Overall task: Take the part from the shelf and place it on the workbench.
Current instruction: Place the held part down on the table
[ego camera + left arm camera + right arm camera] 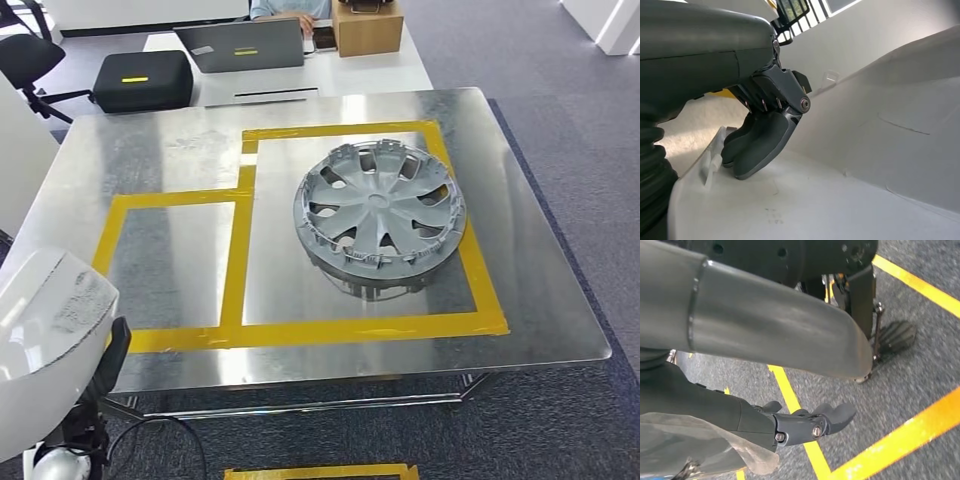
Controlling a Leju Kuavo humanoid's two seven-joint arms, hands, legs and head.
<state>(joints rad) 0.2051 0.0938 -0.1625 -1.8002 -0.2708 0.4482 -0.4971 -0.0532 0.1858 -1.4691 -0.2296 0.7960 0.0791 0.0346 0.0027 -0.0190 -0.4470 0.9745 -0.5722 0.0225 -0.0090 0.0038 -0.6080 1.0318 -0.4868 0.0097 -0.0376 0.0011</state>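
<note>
Hubcap (380, 216) flat on workbench (528, 300), right hand (806, 425) apart, empty

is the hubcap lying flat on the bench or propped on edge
Lying flat: the hubcap rests face down on the metal workbench, inside the larger yellow tape outline.

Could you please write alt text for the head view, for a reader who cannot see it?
A grey hubcap lies flat on a metal workbench, inside the larger of two rectangles marked in yellow tape. Behind the bench, a white table holds a laptop, a black case and a cardboard box.
</note>
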